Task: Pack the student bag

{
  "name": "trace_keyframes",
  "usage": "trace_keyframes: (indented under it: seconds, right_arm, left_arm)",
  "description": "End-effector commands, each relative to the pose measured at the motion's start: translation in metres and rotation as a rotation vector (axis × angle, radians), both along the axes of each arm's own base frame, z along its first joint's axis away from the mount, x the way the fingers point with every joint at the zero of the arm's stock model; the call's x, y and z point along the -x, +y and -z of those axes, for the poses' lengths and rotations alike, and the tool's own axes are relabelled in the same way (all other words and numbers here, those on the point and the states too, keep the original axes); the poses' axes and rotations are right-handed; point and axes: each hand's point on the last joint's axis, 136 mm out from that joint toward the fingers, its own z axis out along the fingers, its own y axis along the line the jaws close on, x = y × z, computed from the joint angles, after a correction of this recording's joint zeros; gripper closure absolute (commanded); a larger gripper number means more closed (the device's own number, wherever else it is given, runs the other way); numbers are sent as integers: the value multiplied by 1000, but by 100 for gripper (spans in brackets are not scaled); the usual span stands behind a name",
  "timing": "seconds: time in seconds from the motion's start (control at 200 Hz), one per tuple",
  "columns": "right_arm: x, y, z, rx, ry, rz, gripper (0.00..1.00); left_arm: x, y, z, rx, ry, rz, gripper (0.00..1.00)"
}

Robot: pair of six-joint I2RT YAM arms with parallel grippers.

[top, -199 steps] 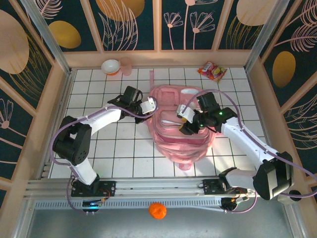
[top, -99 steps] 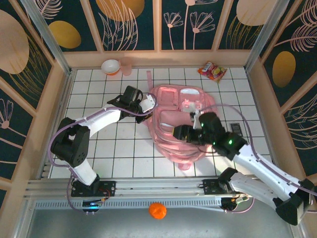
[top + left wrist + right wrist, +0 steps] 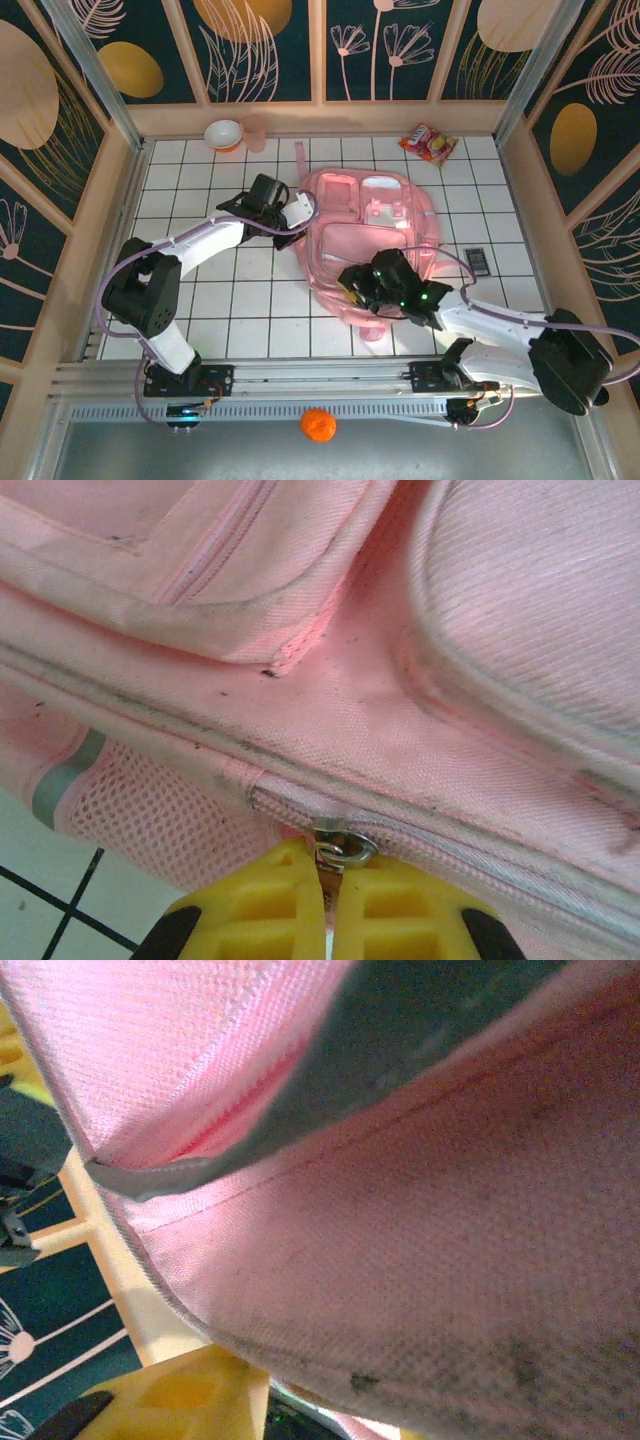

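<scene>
The student bag (image 3: 385, 215), a large pink backpack, lies flat on the white tiled table, pockets up. My left gripper (image 3: 300, 212) sits at the bag's left edge. In the left wrist view its yellow fingers (image 3: 270, 905) are shut on the metal zipper pull (image 3: 342, 848) of a closed zipper. My right gripper (image 3: 354, 284) is low at the bag's near part. In the right wrist view pink bag fabric (image 3: 400, 1210) drapes over the jaws. One yellow finger (image 3: 170, 1400) shows under it, and the gap is hidden.
A snack packet (image 3: 429, 143) lies at the back right. A bowl (image 3: 223, 133) and a pink cup (image 3: 254, 132) stand at the back left. A small dark flat thing (image 3: 477, 262) lies right of the bag. An orange ball (image 3: 318, 425) rests in front of the rail.
My right arm has swung from over the bag's middle down to its near part. The bag's near part has shifted and flattened. The left arm has not moved.
</scene>
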Motion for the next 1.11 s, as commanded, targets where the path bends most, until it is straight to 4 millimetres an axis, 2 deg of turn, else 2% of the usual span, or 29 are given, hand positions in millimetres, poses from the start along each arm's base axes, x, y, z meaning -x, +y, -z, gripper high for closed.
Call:
trace_keyframes:
  seconds: [0.0,0.155,0.29,0.35,0.43,0.545,0.736,0.831,0.901,0.971,1.011,1.076,1.101]
  right_arm:
    - [-53,7,-47,-81,-195,81,69]
    - [-75,5,-53,-64,-236,99,76]
    - [-82,6,-53,-71,-252,107,79]
    - [-85,5,-53,-64,-258,105,79]
    - [-89,-2,-54,-47,-270,112,79]
    - [-95,-5,-58,-41,-282,101,80]
    - [-93,4,-61,-73,-281,80,82]
    - [-95,1,-60,-57,-284,71,83]
    - [-95,-3,-56,-41,-281,55,83]
    - [-95,-8,-58,-26,-295,17,83]
    - [-94,-13,-57,-2,-301,-19,84]
    - [-88,-16,-58,47,-315,-92,85]
    - [-92,-26,-60,66,-323,-91,85]
  left_arm:
    - [34,-5,1,-13,65,89,100]
    - [48,-1,14,-66,114,82,100]
    - [39,14,28,-116,142,-74,100]
    - [44,14,32,-111,191,-99,100]
    - [65,-1,28,-37,285,-43,100]
    - [88,-31,12,98,334,8,100]
    - [108,-71,-8,202,362,49,100]
    - [114,-89,-29,293,349,86,98]
    - [118,-101,-49,386,332,119,94]
    - [125,-105,-61,436,306,181,85]
    - [126,-103,-64,427,268,204,77]
    - [128,-93,-64,374,179,259,57]
    - [127,-88,-63,345,137,273,51]
